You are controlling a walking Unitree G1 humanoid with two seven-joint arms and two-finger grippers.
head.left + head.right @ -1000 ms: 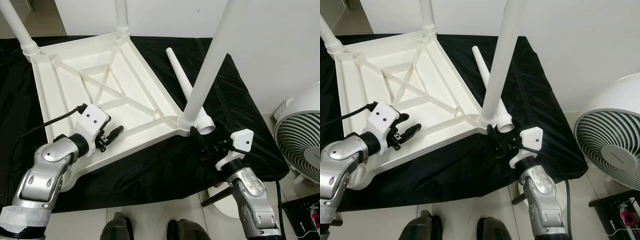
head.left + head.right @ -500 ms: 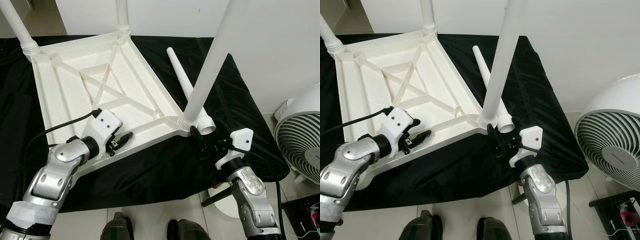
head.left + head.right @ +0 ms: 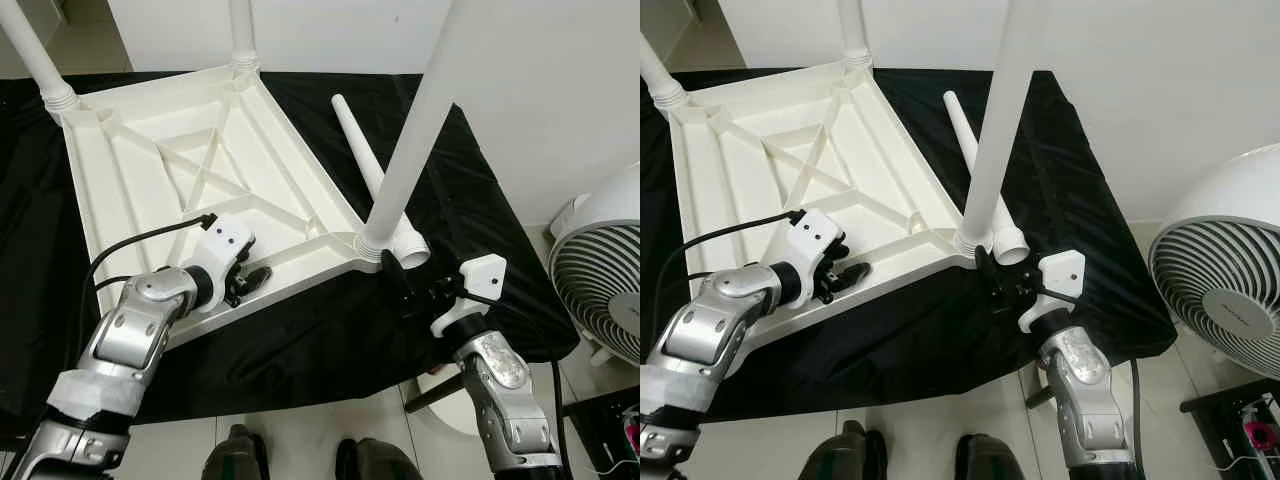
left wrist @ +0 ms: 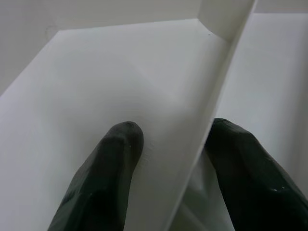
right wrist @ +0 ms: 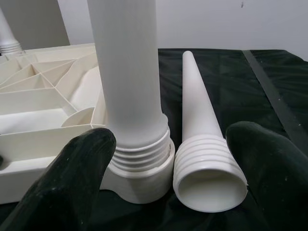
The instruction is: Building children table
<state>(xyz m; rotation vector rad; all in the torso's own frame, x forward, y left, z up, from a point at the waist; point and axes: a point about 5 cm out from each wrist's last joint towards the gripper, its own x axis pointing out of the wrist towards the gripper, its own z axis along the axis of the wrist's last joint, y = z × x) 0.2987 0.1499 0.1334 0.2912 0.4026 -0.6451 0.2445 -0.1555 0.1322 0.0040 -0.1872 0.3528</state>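
Note:
A white plastic tabletop (image 3: 130, 190) lies upside down on a black cloth (image 3: 330, 340). Three white legs stand in its corners; the nearest one (image 3: 410, 130) rises at the front right corner. A fourth, loose leg (image 3: 365, 165) lies on the cloth beside it, threaded end toward me. My left gripper (image 3: 255, 278) is open at the tabletop's near rim, with an inner rib (image 4: 211, 125) between its fingers (image 4: 110, 178). My right gripper (image 3: 395, 285) is open just in front of the standing leg's base (image 5: 130, 159) and the loose leg's threaded mouth (image 5: 207, 178), touching neither.
A white fan (image 3: 600, 290) stands on the floor at the right. The cloth-covered surface ends close in front of me, and my feet show below its edge. A white wall backs the scene.
My left gripper has slid to the right along the tabletop's near rim, toward the front right corner. The right arm and the legs have stayed put.

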